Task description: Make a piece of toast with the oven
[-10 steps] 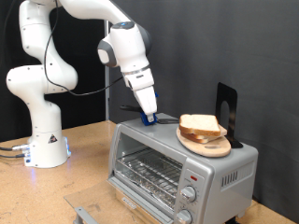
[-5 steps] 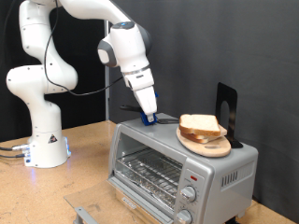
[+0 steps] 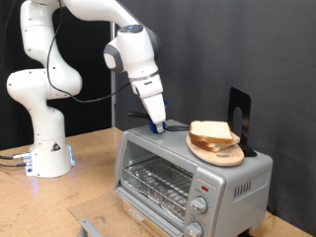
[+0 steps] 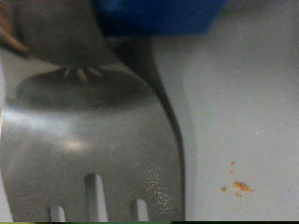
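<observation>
Toast (image 3: pixel 210 131) sits on a wooden plate (image 3: pixel 215 152) atop the oven (image 3: pixel 188 176); beside the plate, my gripper (image 3: pixel 155 124) meets the spatula (image 4: pixel 84 131), grip state unclear; a square, centred handle grasp seems wise.

- Behind everything you see a plain black backdrop (image 3: pixel 237 49) filling the exterior view's top and right.
- A light brown wooden tabletop (image 3: pixel 89 183) spreads across the lower part.
- Cables (image 3: pixel 10 158) trail over the tabletop at the exterior view's left edge.
- Lighting is even and bright.
</observation>
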Robot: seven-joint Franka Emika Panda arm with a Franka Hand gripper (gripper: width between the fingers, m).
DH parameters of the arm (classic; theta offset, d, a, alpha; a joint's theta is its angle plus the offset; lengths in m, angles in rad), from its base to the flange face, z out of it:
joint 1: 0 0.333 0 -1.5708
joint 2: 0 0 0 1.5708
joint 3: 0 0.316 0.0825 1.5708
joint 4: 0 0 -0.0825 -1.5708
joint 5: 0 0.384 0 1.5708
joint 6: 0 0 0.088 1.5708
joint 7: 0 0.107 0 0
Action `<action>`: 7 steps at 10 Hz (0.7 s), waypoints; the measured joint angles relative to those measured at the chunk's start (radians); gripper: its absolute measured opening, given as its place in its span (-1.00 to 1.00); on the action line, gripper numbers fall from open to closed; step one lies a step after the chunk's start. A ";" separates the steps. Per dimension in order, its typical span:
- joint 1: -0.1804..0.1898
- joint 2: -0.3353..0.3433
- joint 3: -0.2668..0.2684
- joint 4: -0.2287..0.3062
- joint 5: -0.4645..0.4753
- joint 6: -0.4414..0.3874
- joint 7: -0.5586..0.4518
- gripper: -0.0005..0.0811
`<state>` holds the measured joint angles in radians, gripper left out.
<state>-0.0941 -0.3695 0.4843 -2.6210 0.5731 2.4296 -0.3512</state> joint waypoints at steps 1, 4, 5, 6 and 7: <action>0.000 0.000 0.000 0.000 0.000 0.000 0.000 0.95; 0.001 -0.001 0.000 0.002 0.006 0.000 -0.006 0.99; 0.002 -0.004 0.001 0.002 0.005 0.003 -0.021 0.99; 0.002 -0.009 0.002 0.002 0.004 0.007 -0.034 0.99; 0.002 -0.014 0.003 0.001 0.004 0.009 -0.040 0.99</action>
<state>-0.0923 -0.3838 0.4870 -2.6196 0.5769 2.4383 -0.3907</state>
